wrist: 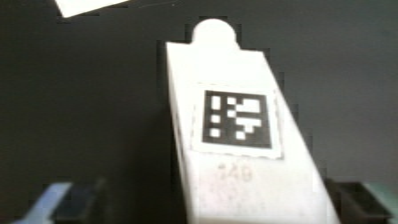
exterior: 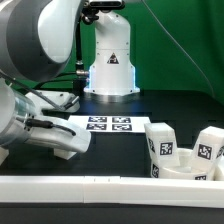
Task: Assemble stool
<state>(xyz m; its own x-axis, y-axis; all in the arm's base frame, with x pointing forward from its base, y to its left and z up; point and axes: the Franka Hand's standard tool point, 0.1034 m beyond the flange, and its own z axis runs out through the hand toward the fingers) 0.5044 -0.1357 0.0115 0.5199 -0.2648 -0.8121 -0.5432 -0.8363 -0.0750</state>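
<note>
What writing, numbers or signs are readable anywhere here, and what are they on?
No words can be read.
Robot base: a triangle warning sign, no legible text.
Leg: faint marks below its tag, too blurred.
Marker board and other legs: square tags, patterns only.

ok so the arm (exterior: 35, 40) bends down hard, the wrist (exterior: 15, 115) sits low right behind the claw (wrist: 217, 205), and its two dark fingertips (wrist: 75, 203) are spread wide, one on each side.
</note>
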